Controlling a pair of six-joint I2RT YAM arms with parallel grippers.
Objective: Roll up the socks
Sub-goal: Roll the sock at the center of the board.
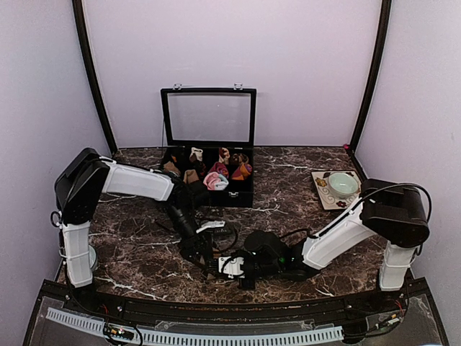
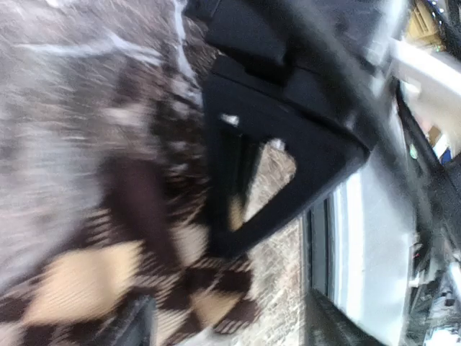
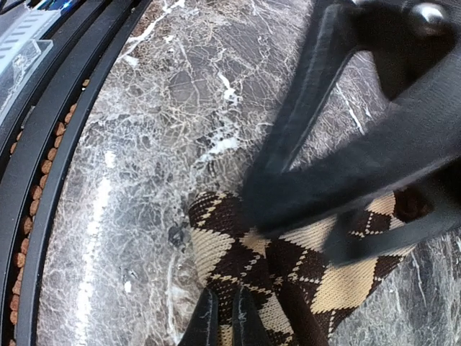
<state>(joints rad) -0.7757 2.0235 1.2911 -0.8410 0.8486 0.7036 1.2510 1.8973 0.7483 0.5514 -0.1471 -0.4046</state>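
A brown-and-beige diamond-pattern sock point(image 3: 216, 245) lies on the marble near the table's front edge, also blurred in the left wrist view point(image 2: 79, 281). My right gripper point(image 3: 225, 317) is shut, its two fingertips pinching the sock's near end. My left gripper point(image 2: 230, 328) is open, its fingers point(image 2: 137, 324) spread wide over the sock; those black fingers point(image 3: 346, 166) cross the sock in the right wrist view. In the top view both grippers, left point(image 1: 200, 254) and right point(image 1: 229, 268), meet and hide the sock. The magenta sock is rolled up in the box.
A black compartment box point(image 1: 230, 196) with raised lid stands at the back centre, holding small sock rolls point(image 1: 216, 179). A plate point(image 1: 320, 189) with a green bowl point(image 1: 343, 184) sits at the right. A black cable point(image 1: 229, 236) loops by the grippers. Black rails point(image 3: 43, 144) line the front edge.
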